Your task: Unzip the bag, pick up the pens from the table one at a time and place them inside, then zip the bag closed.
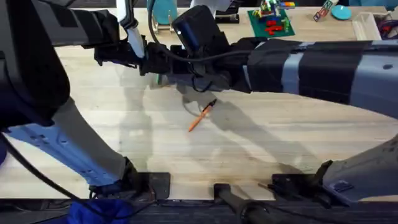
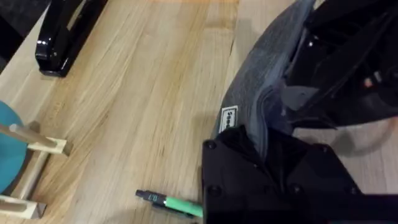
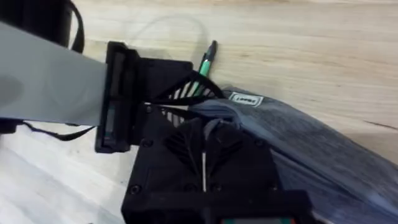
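A pale bench (image 1: 261, 140) of joined wooden planks carries the work, with toys and coloured blocks along its far edge. Both arms reach in to one spot toward the far edge, left of the middle, where the blue-grey bag (image 2: 261, 87) lies under them.

In the left wrist view the left hand (image 2: 273, 168) is down on the end of the bag that bears a small white label (image 2: 229, 118), with fabric bunched up against its black fingers; it looks closed on the cloth, though the fingertips are hidden. In the right wrist view the right hand (image 3: 205, 168) sits on the bag (image 3: 311, 149) close to the same labelled end, its fingers drawn together with only a thin slit between them, a fold or the zipper pull apparently pinched there; what exactly it grips cannot be told.

The green pen (image 2: 177, 203) lies on the bench just beside the bag's labelled end, its black end pointing away from the bag. The orange pen (image 1: 200, 117) lies apart, nearer the bench's middle, slanted, black tip toward the far edge. A black stapler (image 2: 59, 37) rests on the wood well apart from the bag.
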